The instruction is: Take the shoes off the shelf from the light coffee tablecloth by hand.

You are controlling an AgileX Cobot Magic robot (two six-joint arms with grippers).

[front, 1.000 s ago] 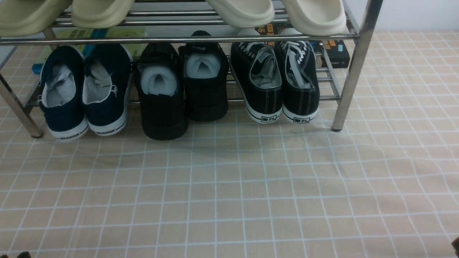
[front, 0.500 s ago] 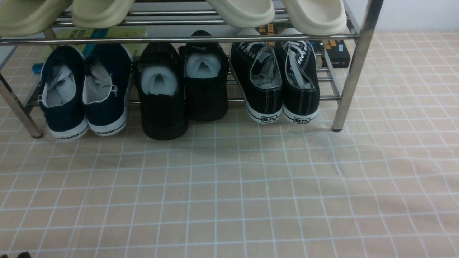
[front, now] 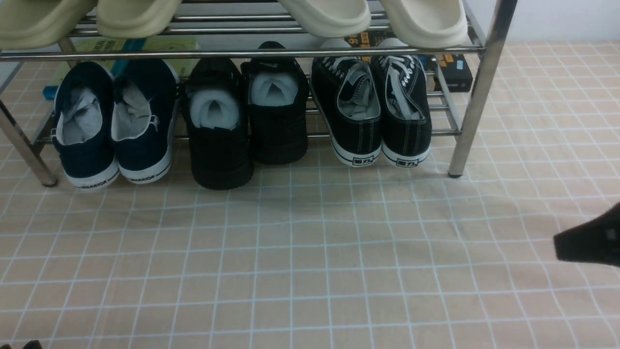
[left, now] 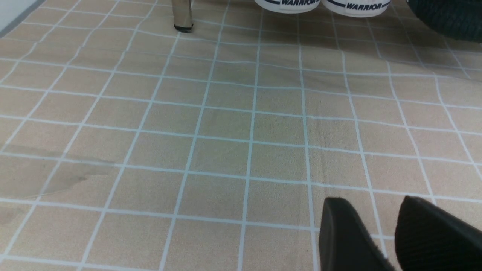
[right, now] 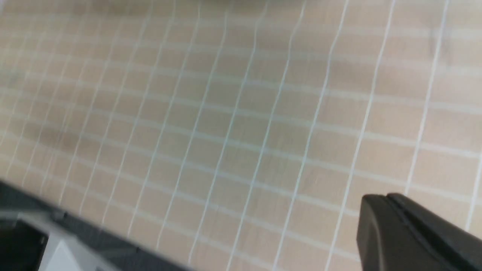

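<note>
Both shoes (front: 368, 133) on the shelf (front: 478, 87), well apart from the closed right hand (front: 565, 247).

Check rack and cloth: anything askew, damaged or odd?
Minor only. The left all-black chunky shoe juts further forward than its mate. The tablecloth is rippled near the shelf's right front leg, and the left wrist view shows a darker smudge on it. The black canvas sneakers sit even.
</note>
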